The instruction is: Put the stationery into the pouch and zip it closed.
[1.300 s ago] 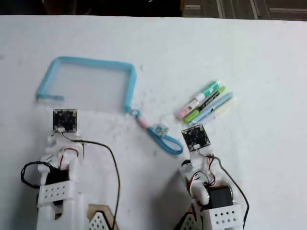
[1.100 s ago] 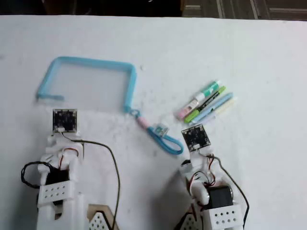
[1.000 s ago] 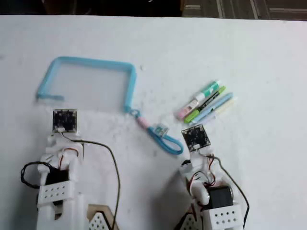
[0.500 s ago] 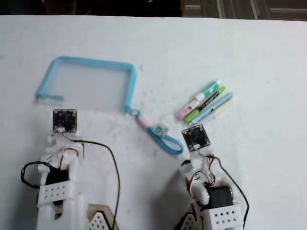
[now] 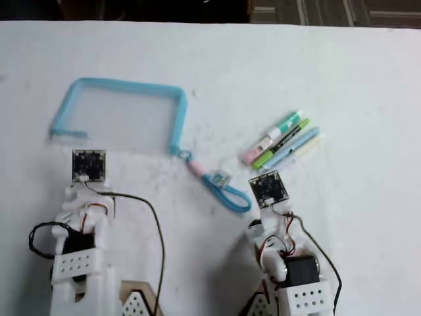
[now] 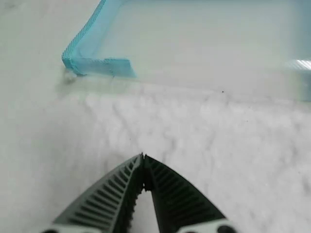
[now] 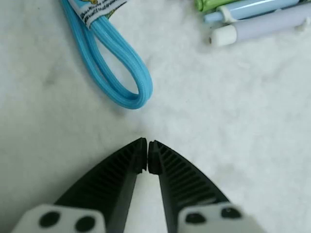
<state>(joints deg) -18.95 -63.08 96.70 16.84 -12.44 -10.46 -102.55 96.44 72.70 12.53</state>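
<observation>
Since nothing has shifted in the last second, my left gripper (image 6: 144,162) and right gripper (image 7: 147,148) sit closed and empty (tips touching), while the pens (image 5: 281,141) lie apart from the pouch (image 5: 178,118), so packing hasn't begun.

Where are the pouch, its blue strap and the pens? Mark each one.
pouch (image 5: 118,117): high view, on its clear face.
blue strap (image 7: 137,98): right wrist view, on the loop's bend.
pens (image 5: 281,141): high view, on the bundle's middle.
</observation>
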